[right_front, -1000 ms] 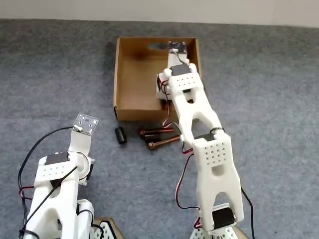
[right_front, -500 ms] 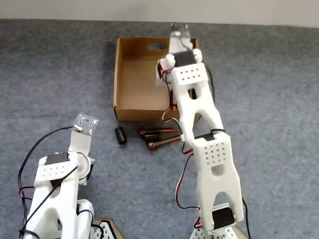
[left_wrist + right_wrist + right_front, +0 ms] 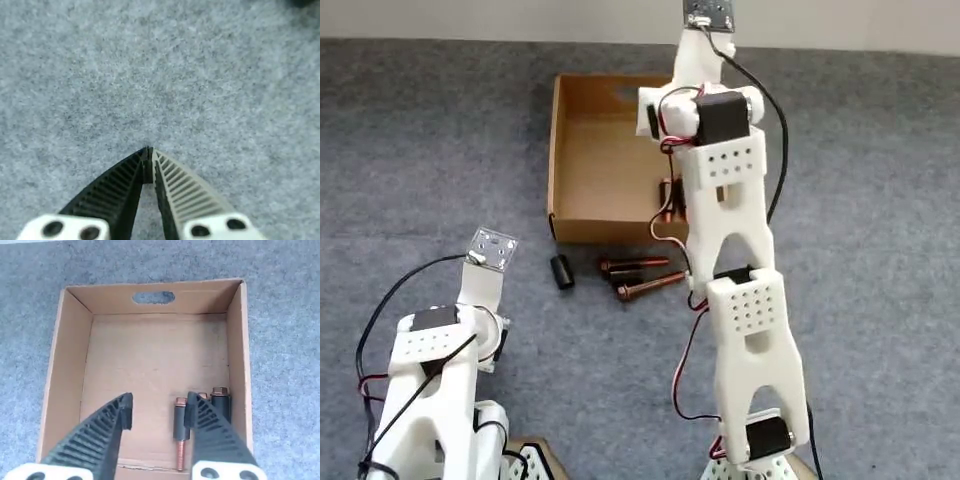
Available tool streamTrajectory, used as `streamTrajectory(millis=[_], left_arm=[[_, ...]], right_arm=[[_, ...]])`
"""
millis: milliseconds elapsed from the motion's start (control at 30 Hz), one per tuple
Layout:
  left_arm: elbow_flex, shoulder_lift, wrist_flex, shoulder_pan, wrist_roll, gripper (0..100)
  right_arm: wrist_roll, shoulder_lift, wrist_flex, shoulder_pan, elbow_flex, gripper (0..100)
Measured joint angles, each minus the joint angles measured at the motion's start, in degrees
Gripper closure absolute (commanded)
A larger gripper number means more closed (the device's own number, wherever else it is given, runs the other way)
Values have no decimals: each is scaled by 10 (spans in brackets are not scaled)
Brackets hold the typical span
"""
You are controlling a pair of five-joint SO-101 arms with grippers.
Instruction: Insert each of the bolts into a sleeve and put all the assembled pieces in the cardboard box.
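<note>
Two white plastic arms stand at the near edge of the grey carpet (image 3: pixel 880 200): the left arm (image 3: pixel 430 370) at seven o'clock, the right arm (image 3: pixel 750 330) at five o'clock. The left gripper (image 3: pixel 148 154) hangs just above bare carpet, its ribbed fingers pressed together with nothing between them.

Farther in, near the middle, a short black cylindrical sleeve (image 3: pixel 560 271) lies on the carpet. At its three o'clock, near but apart, two loose copper-coloured metal bolts (image 3: pixel 638 266) lie almost side by side, heads toward the sleeve. Their shank ends reach the outline of the right arm.

Just beyond the bolts, at their twelve o'clock, sits the open brown cardboard box (image 3: pixel 556 150), with an oval hand slot in its far wall. In the high view the right arm stretches over the box's three o'clock side and hides that wall.

Inside, at the five o'clock corner, lie sleeved bolts (image 3: pixel 180 427), copper heads and tips showing out of black sleeves. Two are plain to see, and a third copper head shows between them.

The right gripper (image 3: pixel 160 402) hovers over the box with its fingers spread apart, holding nothing. One finger (image 3: pixel 210 435) covers most of that middle piece.
</note>
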Motion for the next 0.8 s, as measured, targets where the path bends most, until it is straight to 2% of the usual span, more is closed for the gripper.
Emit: streamTrajectory(millis=[100, 233, 367, 533, 667, 800], left_arm=[[0, 0, 0, 0, 0, 976], [0, 0, 0, 0, 0, 976], [0, 0, 0, 0, 0, 976], [0, 1, -2, -22, 0, 976], [-10, 6, -11, -82, 4, 976], [-13, 6, -25, -143, 55, 976]], right_arm=[[0, -15, 0, -5, 11, 836], [0, -113, 0, -28, 104, 836], [4, -270, 0, -56, 289, 836], [63, -449, -3, -105, 565, 836], [72, -548, -72, -146, 775, 836], [72, -608, -200, -195, 973, 836]])
